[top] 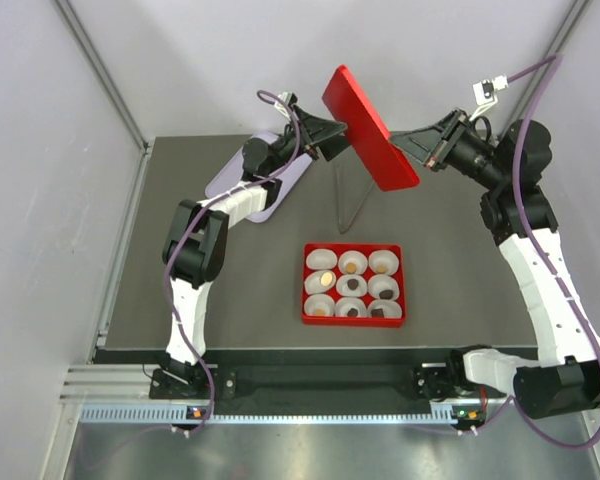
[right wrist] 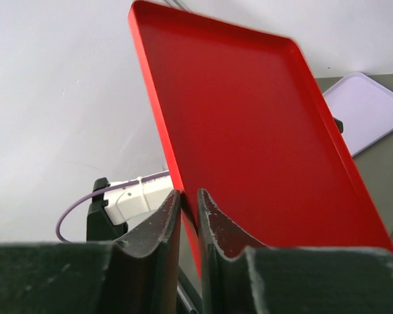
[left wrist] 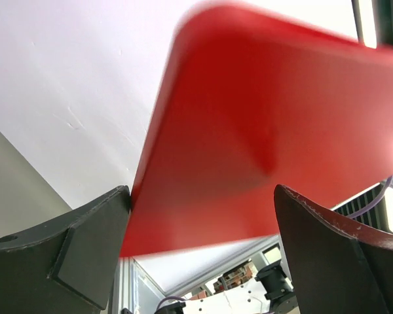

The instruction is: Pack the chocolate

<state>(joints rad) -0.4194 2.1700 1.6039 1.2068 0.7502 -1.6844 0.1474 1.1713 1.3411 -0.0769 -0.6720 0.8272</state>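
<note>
Dark bench [top: 230, 290], white walls [top: 200, 60]: chocolate [top: 352, 285], tiny, light and likely fragile, sits cupped in the red box [top: 305, 285], best handled by that box; my right pincer [right wrist: 188, 196] pinches the stiff lid [top: 370, 125] by its edge, left pincer [left wrist: 203, 190] spread beside it.

Dark table [top: 230, 290]: red box [top: 352, 322], lilac tray [top: 223, 178]

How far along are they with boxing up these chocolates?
Filling looks mostly done: chocolate sits in most white cups of the red box, though one far-row cup looks empty. In hand: the right claw pinches the red lid, tilted in the air, the left claw open at its other edge. Left: setting the lid on the box.
</note>
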